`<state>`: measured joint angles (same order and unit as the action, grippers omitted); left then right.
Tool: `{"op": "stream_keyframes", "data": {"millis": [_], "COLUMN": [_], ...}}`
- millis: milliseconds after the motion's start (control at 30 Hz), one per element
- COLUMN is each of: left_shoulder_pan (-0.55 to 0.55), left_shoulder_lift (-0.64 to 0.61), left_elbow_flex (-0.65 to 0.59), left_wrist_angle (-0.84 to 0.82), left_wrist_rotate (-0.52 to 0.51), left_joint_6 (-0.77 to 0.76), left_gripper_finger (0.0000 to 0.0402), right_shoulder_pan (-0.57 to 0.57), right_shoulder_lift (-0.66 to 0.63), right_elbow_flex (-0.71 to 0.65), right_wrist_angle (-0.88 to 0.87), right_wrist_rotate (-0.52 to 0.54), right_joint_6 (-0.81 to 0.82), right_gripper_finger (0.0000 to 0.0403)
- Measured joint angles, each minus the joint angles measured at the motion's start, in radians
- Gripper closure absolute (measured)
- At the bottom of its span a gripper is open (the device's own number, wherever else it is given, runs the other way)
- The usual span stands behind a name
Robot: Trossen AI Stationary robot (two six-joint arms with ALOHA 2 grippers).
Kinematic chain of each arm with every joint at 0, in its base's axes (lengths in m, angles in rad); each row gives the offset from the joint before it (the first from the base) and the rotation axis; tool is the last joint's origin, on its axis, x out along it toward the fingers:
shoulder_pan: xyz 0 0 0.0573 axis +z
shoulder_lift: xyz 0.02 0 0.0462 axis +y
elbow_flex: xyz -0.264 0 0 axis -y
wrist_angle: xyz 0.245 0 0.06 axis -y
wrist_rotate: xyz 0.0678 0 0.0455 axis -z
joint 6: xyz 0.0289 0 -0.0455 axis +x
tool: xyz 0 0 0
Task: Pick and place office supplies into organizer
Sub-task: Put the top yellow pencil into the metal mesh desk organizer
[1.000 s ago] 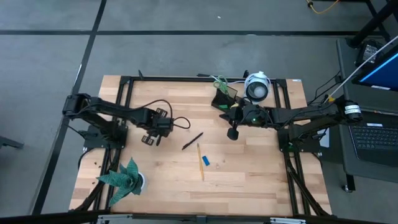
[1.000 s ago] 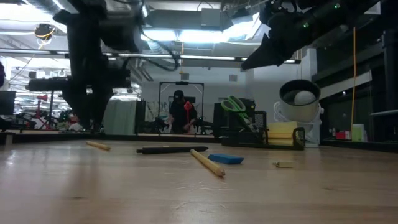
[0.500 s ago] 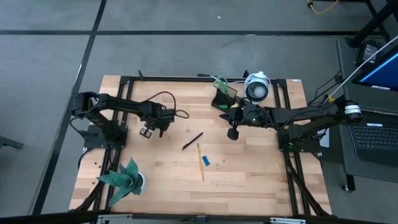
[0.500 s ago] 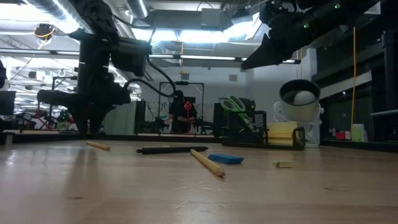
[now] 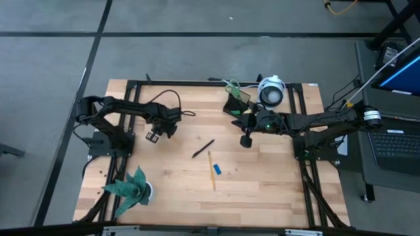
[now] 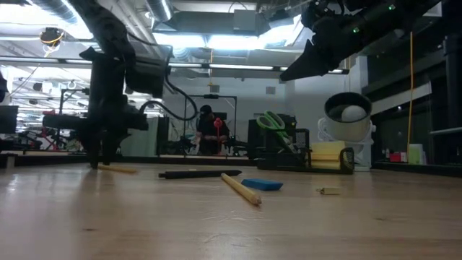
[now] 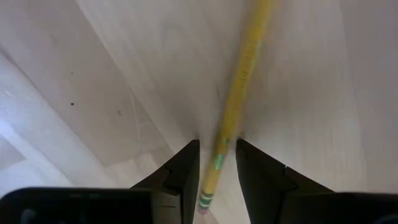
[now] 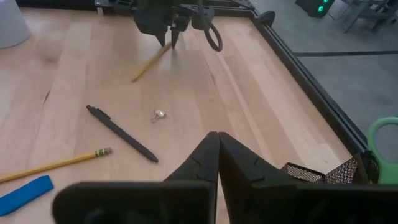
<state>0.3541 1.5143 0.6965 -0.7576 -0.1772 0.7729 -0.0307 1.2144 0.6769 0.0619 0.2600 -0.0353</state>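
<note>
Between the left tool's (image 7: 216, 163) fingers — a yellow pencil (image 7: 238, 93).

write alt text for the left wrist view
A yellow pencil lies on the pale wooden table, its eraser end between the two open dark fingers of the left tool, which is lowered to the tabletop around it.

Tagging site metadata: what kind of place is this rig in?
Likely a robotics lab or workshop: a wooden table in a black frame on bare concrete, a laptop beside it, and an open hall with ceiling strip lights behind.
</note>
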Motion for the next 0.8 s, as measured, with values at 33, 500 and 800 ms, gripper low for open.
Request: {"op": "stream_keyframes", "data": {"millis": [33,500,800], "left_shoulder_pan": [0.005,0.013,0.013], "left_shoulder_lift": [0.000,0.001,0.000], "left_elbow_flex": [-0.006,-0.016,-0.017], "left_wrist_angle": [0.002,0.017,0.014], "left_wrist_rotate": [0.003,0.041,0.063], "left_joint_6": [0.000,-0.042,-0.159], "left_gripper_finger": [0.0300,0.0337,0.0389], "right_shoulder_pan": [0.000,0.000,0.000], "right_shoulder_lift": [0.000,0.000,0.000], "right_elbow_flex": [0.000,0.000,0.000], "right_wrist_angle": [0.000,0.000,-0.001], "right_wrist_rotate": [0.000,0.000,0.000], "right_joint_6": [0.000,-0.004,-0.004], "right_gripper_finger": [0.0391,0.0391,0.0391]}}
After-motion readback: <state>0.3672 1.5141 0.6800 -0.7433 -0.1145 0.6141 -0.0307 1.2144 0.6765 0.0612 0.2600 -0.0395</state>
